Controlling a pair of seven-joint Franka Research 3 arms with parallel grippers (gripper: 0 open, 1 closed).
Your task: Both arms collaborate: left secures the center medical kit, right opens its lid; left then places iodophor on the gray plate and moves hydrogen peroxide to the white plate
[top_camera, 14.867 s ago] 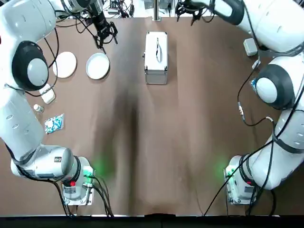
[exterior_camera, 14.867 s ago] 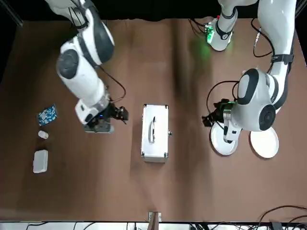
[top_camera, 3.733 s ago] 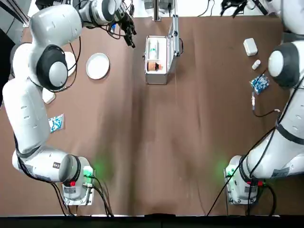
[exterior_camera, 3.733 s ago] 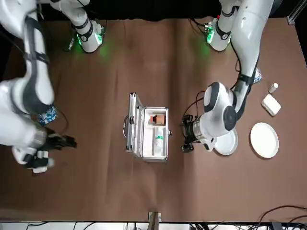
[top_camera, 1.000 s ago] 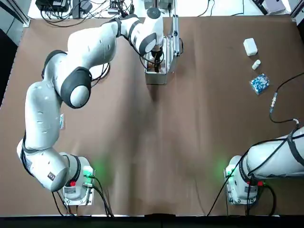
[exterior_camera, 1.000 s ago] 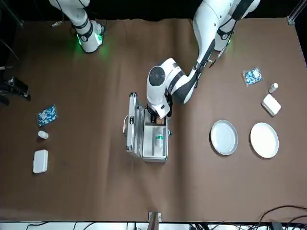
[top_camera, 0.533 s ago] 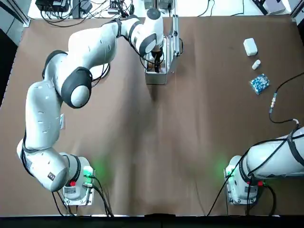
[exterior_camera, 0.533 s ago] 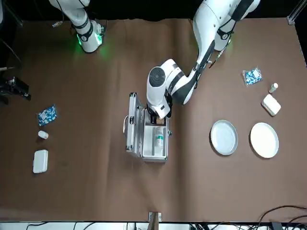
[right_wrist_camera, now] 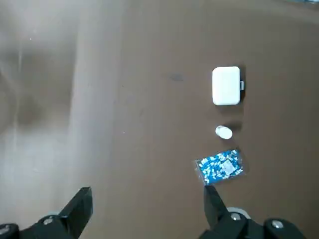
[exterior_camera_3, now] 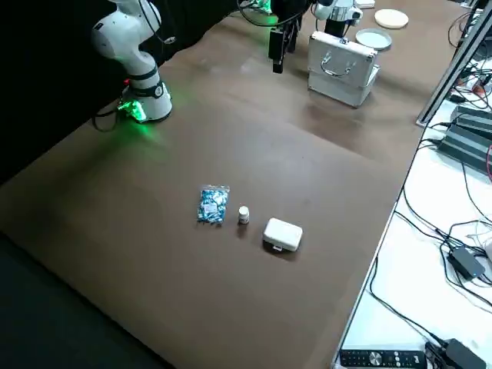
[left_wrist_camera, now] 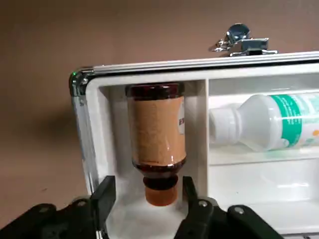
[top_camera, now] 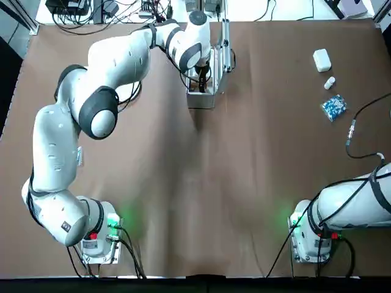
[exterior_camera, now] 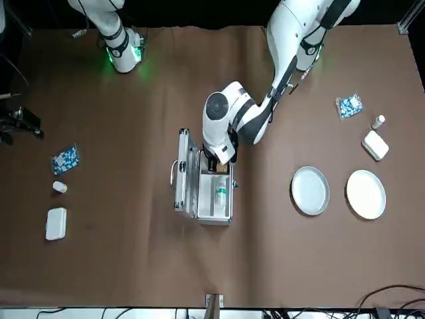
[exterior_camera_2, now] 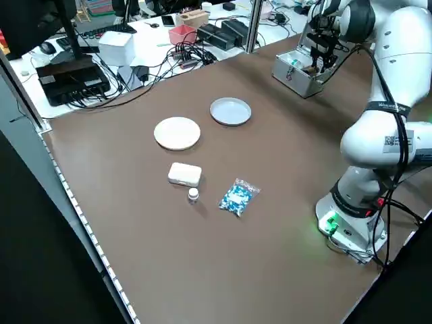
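The medical kit (top_camera: 201, 101) stands open at mid-table, its lid (exterior_camera: 180, 181) upright. Inside lie the brown iodophor (left_wrist_camera: 157, 129) and the white, teal-labelled hydrogen peroxide (left_wrist_camera: 269, 122). My left gripper (left_wrist_camera: 147, 194) reaches down into the kit (exterior_camera: 216, 218), open, its fingers (left_wrist_camera: 103, 196) either side of the iodophor's cap end without touching it. The gray plate (exterior_camera: 310, 191) and the white plate (exterior_camera: 365, 194) lie empty on my left side. My right gripper (right_wrist_camera: 147, 206) hangs open over bare table far off on my right side (exterior_camera: 20, 123).
A white box (top_camera: 322, 60), a small white bottle (top_camera: 329, 82) and a blue packet (top_camera: 333, 107) lie at the far right. A like set lies on my left: box (exterior_camera: 376, 145), bottle (exterior_camera: 378, 121), packet (exterior_camera: 349, 105). The table edge and cables run behind the kit.
The kit's lid, shut in the earliest frames, now stands open. My left gripper has gone from beside the kit down over the iodophor. The right gripper has drawn away. The last second shows the left gripper's fingers opening and the right gripper shifting slightly.
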